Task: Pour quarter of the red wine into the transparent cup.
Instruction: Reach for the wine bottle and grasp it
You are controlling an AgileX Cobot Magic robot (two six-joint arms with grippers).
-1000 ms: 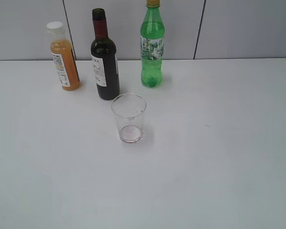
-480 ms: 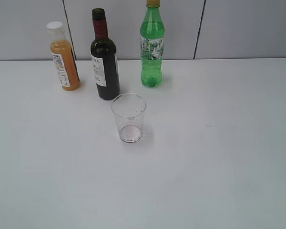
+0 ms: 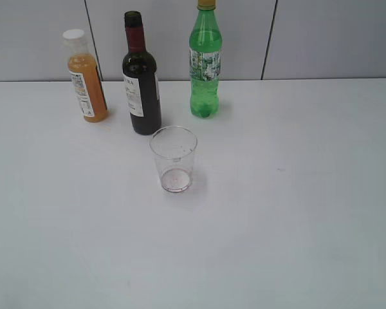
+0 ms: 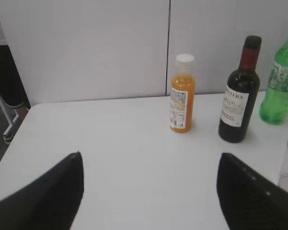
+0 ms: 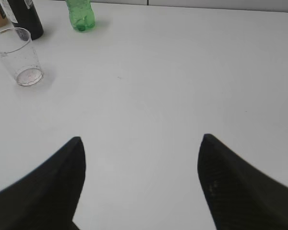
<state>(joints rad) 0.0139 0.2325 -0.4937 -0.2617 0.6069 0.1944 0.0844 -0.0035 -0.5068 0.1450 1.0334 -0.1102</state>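
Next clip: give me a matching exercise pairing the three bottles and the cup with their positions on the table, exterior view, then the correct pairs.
Column 1:
1. orange juice bottle
2. red wine bottle
3. green soda bottle
4. transparent cup

Column 2:
A. rightmost of the bottles
B. nearest the camera, in front of the bottles
C. leftmost of the bottles
D. middle bottle, just behind the cup

Pairs: 1-C, 2-D, 3-A, 4-B
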